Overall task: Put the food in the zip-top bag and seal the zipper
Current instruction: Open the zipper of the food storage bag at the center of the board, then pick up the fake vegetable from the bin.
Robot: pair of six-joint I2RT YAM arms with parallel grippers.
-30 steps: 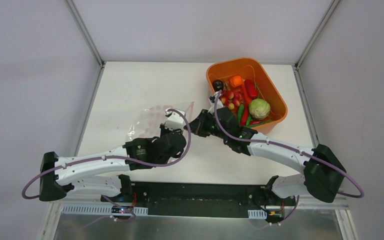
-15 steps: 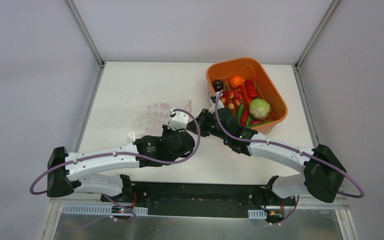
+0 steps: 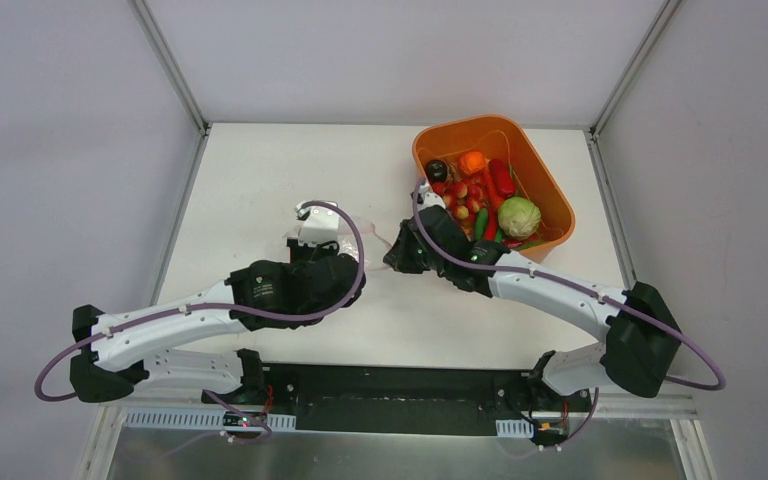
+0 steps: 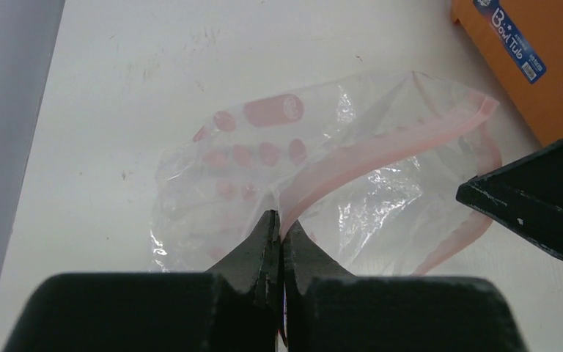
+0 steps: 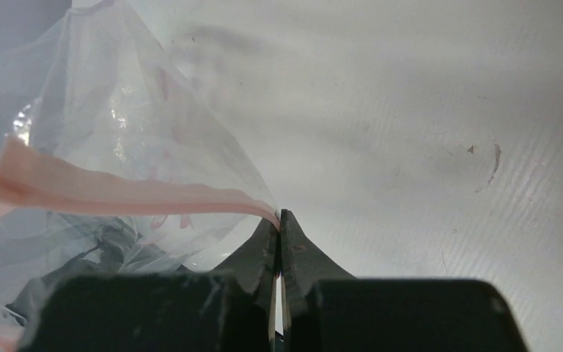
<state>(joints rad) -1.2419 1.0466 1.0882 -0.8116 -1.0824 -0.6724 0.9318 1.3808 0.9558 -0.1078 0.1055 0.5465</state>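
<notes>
The clear zip-top bag (image 4: 315,172), printed with pink dots, hangs crumpled above the white table between the two arms; in the top view only a sliver of the bag (image 3: 371,228) shows. Its pink zipper (image 4: 370,150) arcs up, and the mouth gapes. My left gripper (image 4: 280,220) is shut on the zipper strip near one end. My right gripper (image 5: 279,216) pinches the other end of the zipper (image 5: 117,192); from above, the right gripper (image 3: 390,260) is just right of the bag. The food (image 3: 482,200) fills the orange tub (image 3: 465,125).
The orange tub (image 4: 535,59) stands at the far right of the table, close behind the right arm's wrist. The left arm's wrist lies over the bag's near side. Metal frame posts rise at the table's far corners.
My left gripper closed on the bag's pink strip, swung right and then back left and farther away. The bag now bunches up between the grippers. The right gripper edged slightly right.
</notes>
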